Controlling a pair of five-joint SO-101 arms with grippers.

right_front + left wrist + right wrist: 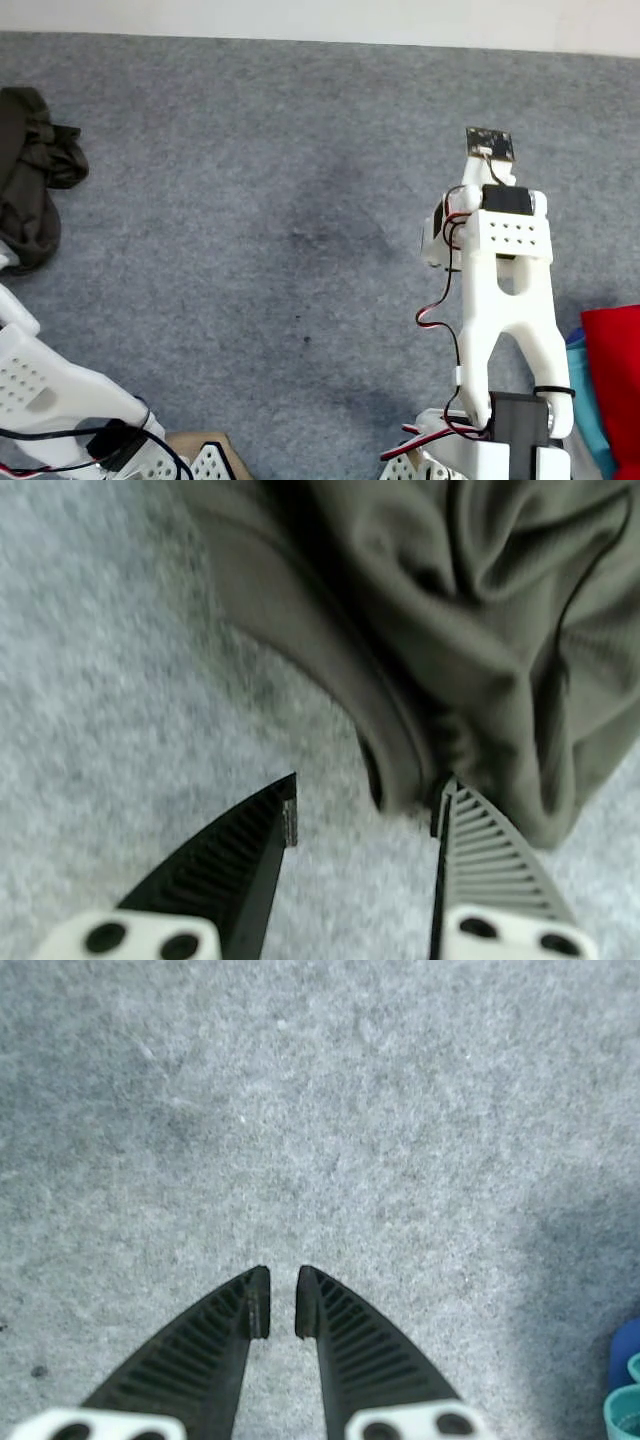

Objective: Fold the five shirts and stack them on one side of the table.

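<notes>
From the high view: looks down on a grey felt table [250, 200] with a dark olive shirt [30, 180] bunched in a crumpled heap at its far left edge, unfolded; finds a red shirt [612, 380] at the right edge, with a teal cloth [585, 400] just beside it and a sliver of blue cloth [575, 338] touching that, all 3 well apart from the olive shirt; places the white right arm [505, 290] near that right-hand pile, stretched out over bare felt away from its base; places the white left arm [50, 400] at the near left corner, on the same side as the olive shirt; picks out a flat brown piece [200, 445] at the near edge, beside the left arm's cables. From the left wrist view: shows the left gripper [367, 805] part open, its 2 ribbed fingers [240, 860] apart and clamping nothing; sets the olive shirt right ahead of the tips, 1 rolled fold of it dipping toward the gap and reaching 1 fingertip, touching or only just beside, cannot tell which; leaves bare grey felt ahead of the other fingertip. From the right wrist view: shows the right gripper [282, 1302] pinched nearly together, only a thin slit between the tips, holding nothing; looks onto bare felt beyond the tips, with a scrap of teal and blue off to 1 side in a shaded patch.
</notes>
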